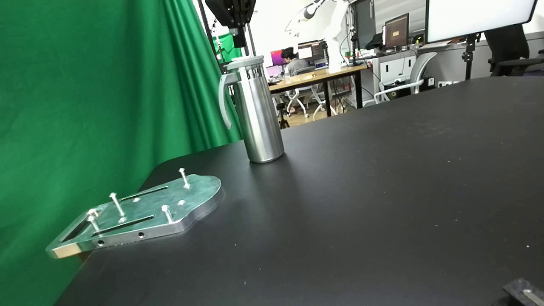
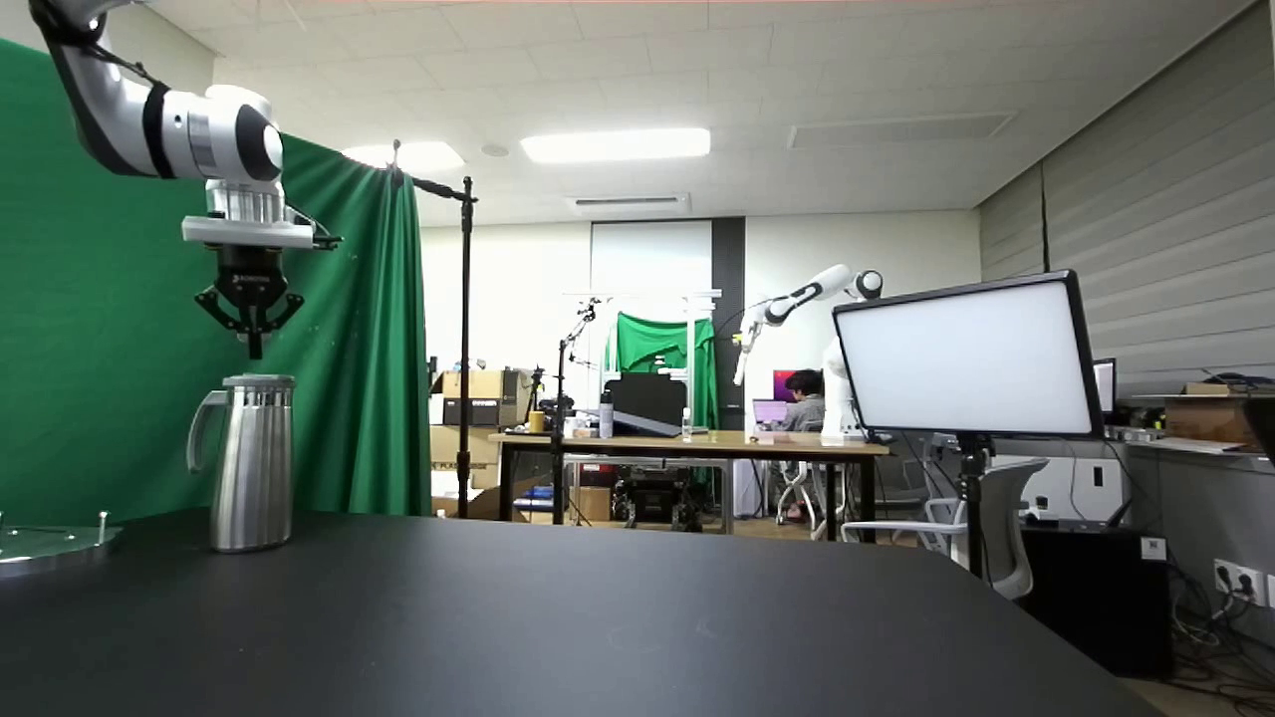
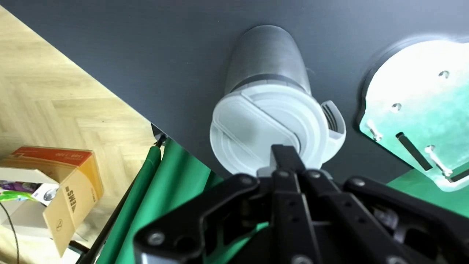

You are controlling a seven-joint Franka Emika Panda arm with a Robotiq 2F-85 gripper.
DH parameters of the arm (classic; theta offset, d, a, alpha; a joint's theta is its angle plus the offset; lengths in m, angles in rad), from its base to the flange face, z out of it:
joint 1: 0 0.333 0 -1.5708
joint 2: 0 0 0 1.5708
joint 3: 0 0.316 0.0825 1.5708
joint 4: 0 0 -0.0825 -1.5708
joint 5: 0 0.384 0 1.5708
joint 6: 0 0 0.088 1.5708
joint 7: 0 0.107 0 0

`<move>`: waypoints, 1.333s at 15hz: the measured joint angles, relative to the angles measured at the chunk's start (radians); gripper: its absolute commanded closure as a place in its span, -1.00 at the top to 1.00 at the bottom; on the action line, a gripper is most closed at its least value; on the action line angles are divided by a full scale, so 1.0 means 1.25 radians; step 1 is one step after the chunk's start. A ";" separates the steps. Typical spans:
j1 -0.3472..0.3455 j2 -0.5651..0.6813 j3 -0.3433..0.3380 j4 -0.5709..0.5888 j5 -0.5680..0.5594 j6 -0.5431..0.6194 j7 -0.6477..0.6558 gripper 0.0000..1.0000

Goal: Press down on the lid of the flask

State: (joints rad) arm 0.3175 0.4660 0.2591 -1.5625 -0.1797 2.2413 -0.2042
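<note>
Bright light comes from the ceiling lamps [image 2: 617, 144], higher than my gripper [image 2: 256, 344]. Beneath it, the flask [image 1: 260, 112] carries pale vertical streaks, with a soft shadow at its foot; low beside my gripper, in the wrist view, glare bleaches part of the pegged plate [image 3: 425, 93] white.

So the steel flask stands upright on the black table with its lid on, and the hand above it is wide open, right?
Not quite: the hand is shut, as an exterior view shows. It is above the steel flask, which does stand upright on the black table, lid on.
</note>
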 measured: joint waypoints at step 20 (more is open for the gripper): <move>0.016 0.041 -0.005 0.015 -0.005 0.031 -0.012 -1.00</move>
State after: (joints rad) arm 0.3375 0.5171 0.2533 -1.5442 -0.1864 2.2796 -0.2198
